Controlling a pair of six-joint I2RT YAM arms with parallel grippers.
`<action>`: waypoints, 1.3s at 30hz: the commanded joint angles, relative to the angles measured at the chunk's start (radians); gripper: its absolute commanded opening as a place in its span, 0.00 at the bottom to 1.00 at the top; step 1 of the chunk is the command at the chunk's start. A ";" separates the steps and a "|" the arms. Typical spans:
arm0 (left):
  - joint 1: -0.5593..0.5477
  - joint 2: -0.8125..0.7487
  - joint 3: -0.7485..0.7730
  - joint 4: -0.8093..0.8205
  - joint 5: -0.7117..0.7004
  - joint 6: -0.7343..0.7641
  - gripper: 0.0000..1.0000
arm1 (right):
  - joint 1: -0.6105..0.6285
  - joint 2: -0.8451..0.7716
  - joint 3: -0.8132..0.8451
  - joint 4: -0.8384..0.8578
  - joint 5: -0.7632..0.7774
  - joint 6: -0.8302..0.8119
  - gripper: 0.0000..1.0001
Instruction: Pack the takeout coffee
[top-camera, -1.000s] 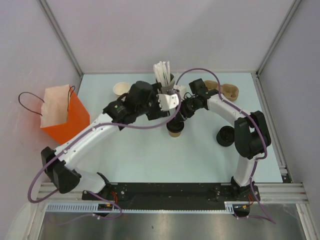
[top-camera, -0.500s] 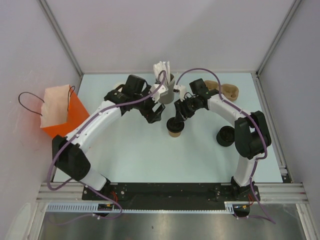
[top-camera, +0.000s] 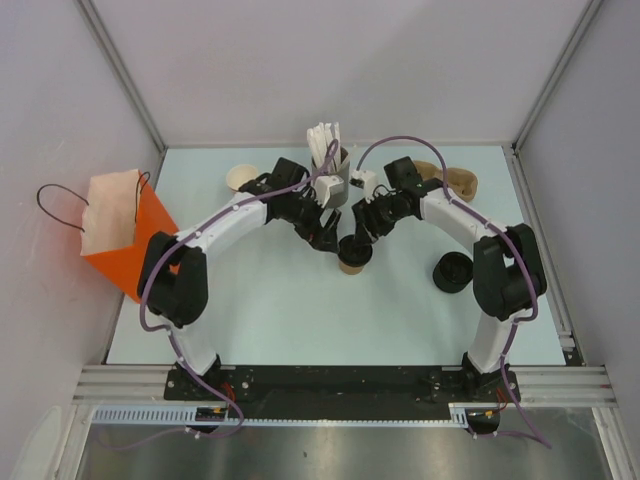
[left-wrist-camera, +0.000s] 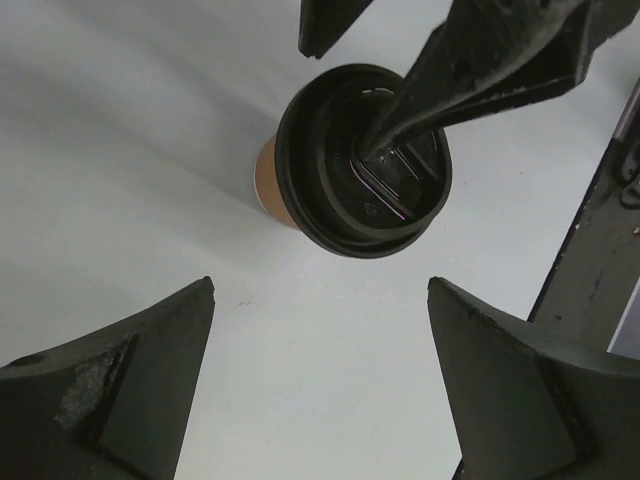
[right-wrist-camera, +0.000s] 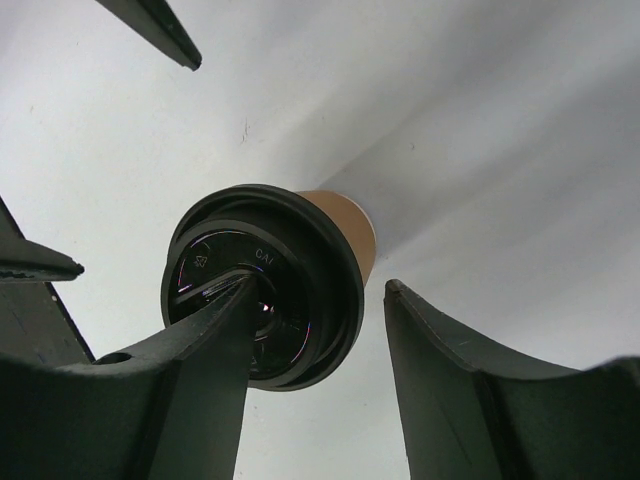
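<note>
One orange paper bag (top-camera: 135, 240) stands at the left edge of the pale table (top-camera: 300, 310). Near the middle, the left end effector (top-camera: 326, 238) is spread wide and grasps nothing, just beside the small tan paper cup (top-camera: 352, 260), which stands upright under a black plastic lid (left-wrist-camera: 365, 160). The right end effector (top-camera: 361, 231) is parted too, with one finger resting on the lid and no grip. The cup looks light and thin-walled, so I'd take it gently round the wall below the lid.

The black lid (right-wrist-camera: 310, 268) shows embossed "CA"; further letters are hidden.
</note>
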 joint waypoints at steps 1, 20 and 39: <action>0.008 0.019 0.044 0.086 0.119 -0.074 0.93 | -0.011 -0.028 -0.033 -0.087 0.038 -0.058 0.59; 0.008 0.110 0.112 0.152 0.128 -0.146 0.95 | -0.045 -0.089 0.087 -0.116 -0.078 -0.032 0.68; 0.024 -0.095 0.087 0.171 -0.029 -0.172 1.00 | 0.053 -0.298 0.026 -0.210 0.055 -0.161 0.66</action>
